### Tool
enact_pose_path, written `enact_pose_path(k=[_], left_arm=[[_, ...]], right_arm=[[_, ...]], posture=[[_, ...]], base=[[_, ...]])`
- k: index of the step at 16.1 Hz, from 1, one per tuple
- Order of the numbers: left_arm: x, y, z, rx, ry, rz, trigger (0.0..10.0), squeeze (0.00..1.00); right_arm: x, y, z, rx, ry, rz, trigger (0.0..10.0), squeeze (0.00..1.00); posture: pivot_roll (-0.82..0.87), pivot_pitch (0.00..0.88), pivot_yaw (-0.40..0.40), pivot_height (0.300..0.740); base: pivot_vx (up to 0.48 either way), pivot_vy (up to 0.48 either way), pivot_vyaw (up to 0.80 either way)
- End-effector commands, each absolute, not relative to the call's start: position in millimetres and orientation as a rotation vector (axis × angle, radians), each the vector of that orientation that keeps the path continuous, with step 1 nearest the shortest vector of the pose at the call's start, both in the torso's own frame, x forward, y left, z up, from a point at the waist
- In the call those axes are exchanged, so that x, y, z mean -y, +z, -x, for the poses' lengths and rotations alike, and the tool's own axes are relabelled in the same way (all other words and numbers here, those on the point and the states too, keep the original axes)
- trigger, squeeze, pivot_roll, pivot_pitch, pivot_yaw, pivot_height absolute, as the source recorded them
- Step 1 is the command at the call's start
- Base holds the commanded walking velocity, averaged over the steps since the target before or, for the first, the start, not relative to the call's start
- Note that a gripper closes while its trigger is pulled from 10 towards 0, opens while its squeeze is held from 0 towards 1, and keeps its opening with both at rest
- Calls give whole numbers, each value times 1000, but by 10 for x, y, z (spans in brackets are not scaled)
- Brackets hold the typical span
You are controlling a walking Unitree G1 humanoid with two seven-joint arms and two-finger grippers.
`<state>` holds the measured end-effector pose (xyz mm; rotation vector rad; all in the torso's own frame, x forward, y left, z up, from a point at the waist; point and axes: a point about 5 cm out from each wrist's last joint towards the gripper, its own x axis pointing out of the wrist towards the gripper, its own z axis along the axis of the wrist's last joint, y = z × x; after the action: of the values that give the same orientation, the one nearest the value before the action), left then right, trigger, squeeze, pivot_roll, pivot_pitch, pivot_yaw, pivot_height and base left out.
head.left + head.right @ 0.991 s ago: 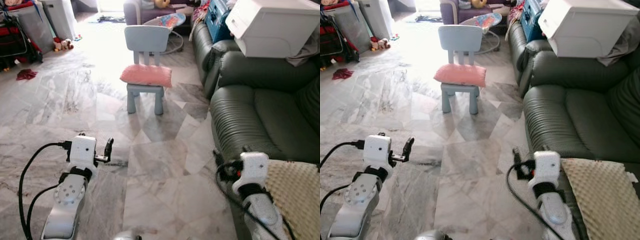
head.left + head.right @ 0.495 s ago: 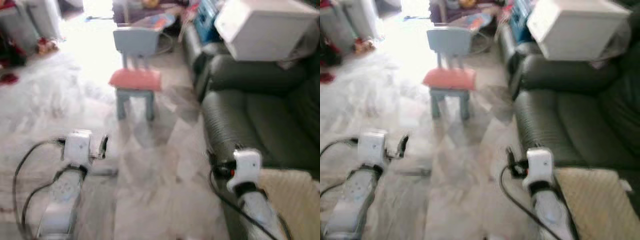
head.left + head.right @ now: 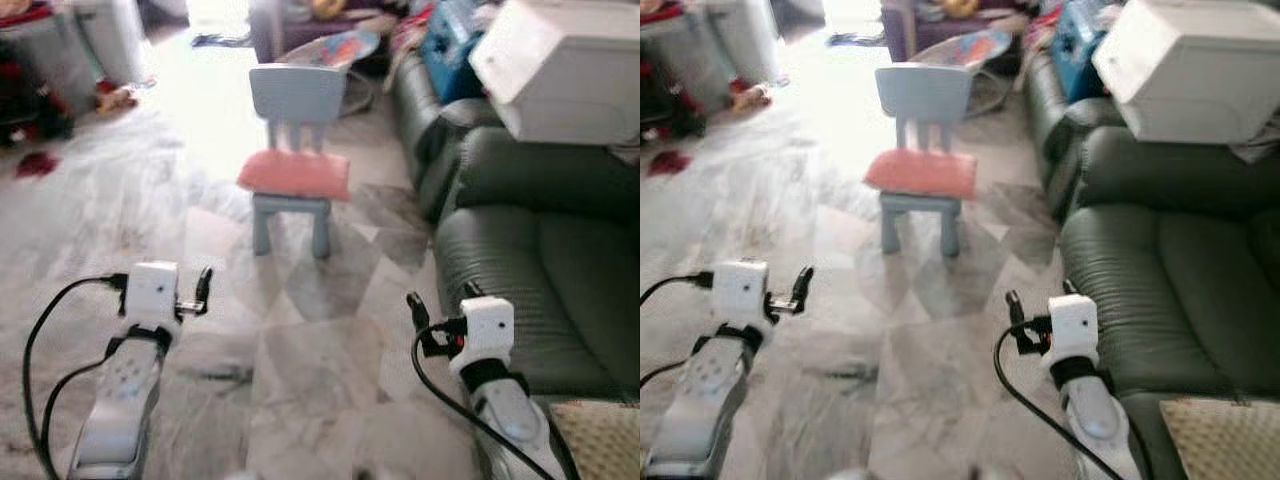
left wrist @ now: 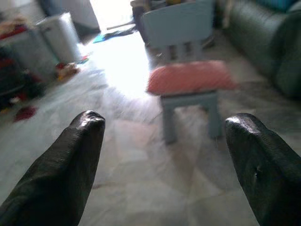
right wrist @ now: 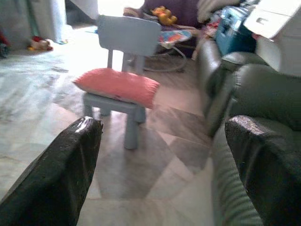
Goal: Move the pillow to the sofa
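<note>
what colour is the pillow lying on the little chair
The soft rectangular pillow is salmon pink, on the small pale blue plastic chair; clearest in the right wrist view.

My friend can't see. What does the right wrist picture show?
A pink pillow lies on the seat of a small blue chair on a marble floor. A dark green sofa stands beside it. The right end effector is open, one black finger at each side of the picture.

Bare marbled grey floor tile (image 3: 300,350) lay open ahead up to the small pale-blue plastic chair (image 3: 294,150), while the dark green leather sofa (image 3: 530,250), carrying a bulky white box (image 3: 565,65), walled off the right side.
</note>
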<state>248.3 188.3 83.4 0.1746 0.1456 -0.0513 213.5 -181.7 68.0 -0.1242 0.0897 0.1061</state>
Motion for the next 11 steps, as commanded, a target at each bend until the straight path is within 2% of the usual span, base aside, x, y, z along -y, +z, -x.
enact_pose_path(k=[1, 5, 11], left_arm=[[-1922, 842, -2469, -147, -39, -194, 10000, 0], [-1904, 838, -2470, -145, -39, -203, 10000, 0], [-1861, 849, -2481, -135, -39, -209, 10000, 0]], right_arm=[[1828, 723, -2166, -72, 102, 123, 10000, 0], [1840, 719, -2169, -77, 98, 121, 10000, 0], [1838, 718, -2181, -78, 97, 116, 10000, 0]], posture=[[24, 0, 1, 740], [21, 0, -2, 740], [20, 0, -2, 740]], base=[[356, 322, 0], [363, 313, 0], [479, 0, 0]])
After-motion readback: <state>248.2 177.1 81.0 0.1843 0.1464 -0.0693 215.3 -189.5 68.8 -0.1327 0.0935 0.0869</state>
